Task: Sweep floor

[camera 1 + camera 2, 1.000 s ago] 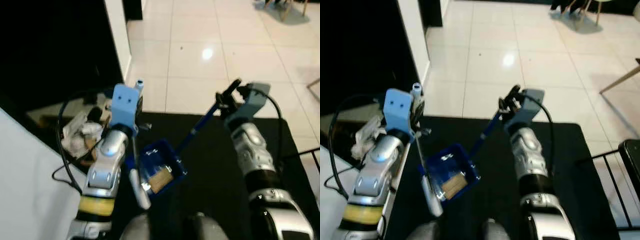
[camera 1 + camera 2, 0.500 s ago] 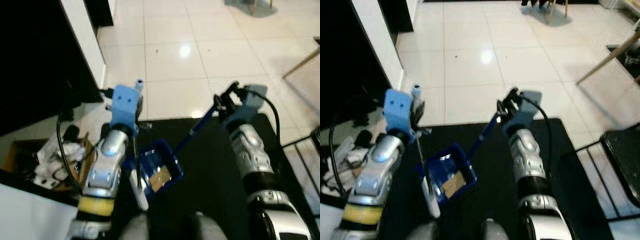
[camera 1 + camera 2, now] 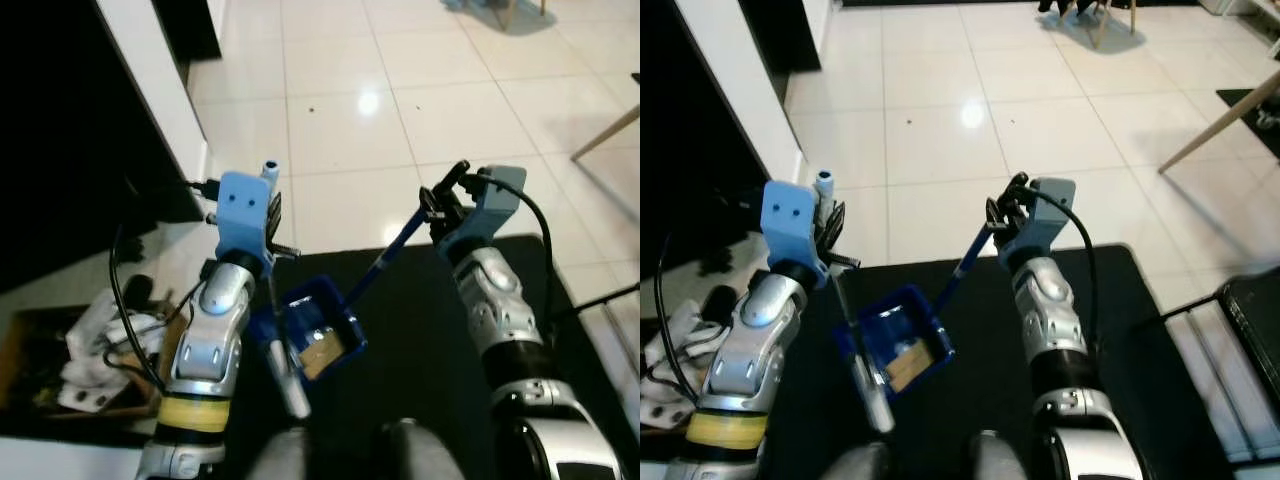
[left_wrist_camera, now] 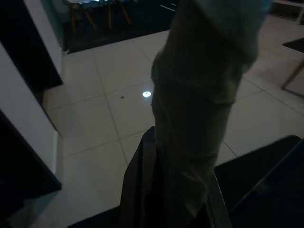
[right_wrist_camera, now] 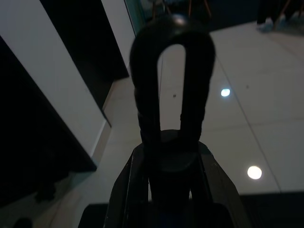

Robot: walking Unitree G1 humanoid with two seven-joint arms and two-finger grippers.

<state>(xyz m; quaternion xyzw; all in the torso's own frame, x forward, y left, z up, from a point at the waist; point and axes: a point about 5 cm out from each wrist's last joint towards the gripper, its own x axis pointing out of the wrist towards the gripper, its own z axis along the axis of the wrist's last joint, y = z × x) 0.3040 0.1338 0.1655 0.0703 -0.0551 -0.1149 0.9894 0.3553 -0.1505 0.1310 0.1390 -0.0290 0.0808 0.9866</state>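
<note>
My left gripper (image 3: 272, 208) is raised in front of me and shut on a pale broom handle (image 3: 282, 375) that slants down toward my body. The left wrist view has that pale handle (image 4: 199, 104) close up between the dark fingers (image 4: 137, 190). My right gripper (image 3: 440, 198) is shut on the long blue handle (image 3: 385, 260) of a blue dustpan (image 3: 300, 310). The dustpan hangs between my arms, with a tan piece (image 3: 320, 350) inside. The right wrist view shows the handle's black loop end (image 5: 142, 95) above the fingers (image 5: 126, 190).
A black mat (image 3: 430, 340) lies under me, and pale glossy tiles (image 3: 330, 70) stretch ahead. A white wall edge (image 3: 150, 70) with a dark opening stands at the left. A box of cables and clutter (image 3: 95, 345) sits low left. A wooden chair leg (image 3: 605, 140) is at the right.
The whole view has shifted, so the camera moved: more tile floor shows and the white surface at the lower left has shrunk to a thin strip. Both grippers keep their hold on broom and dustpan.
</note>
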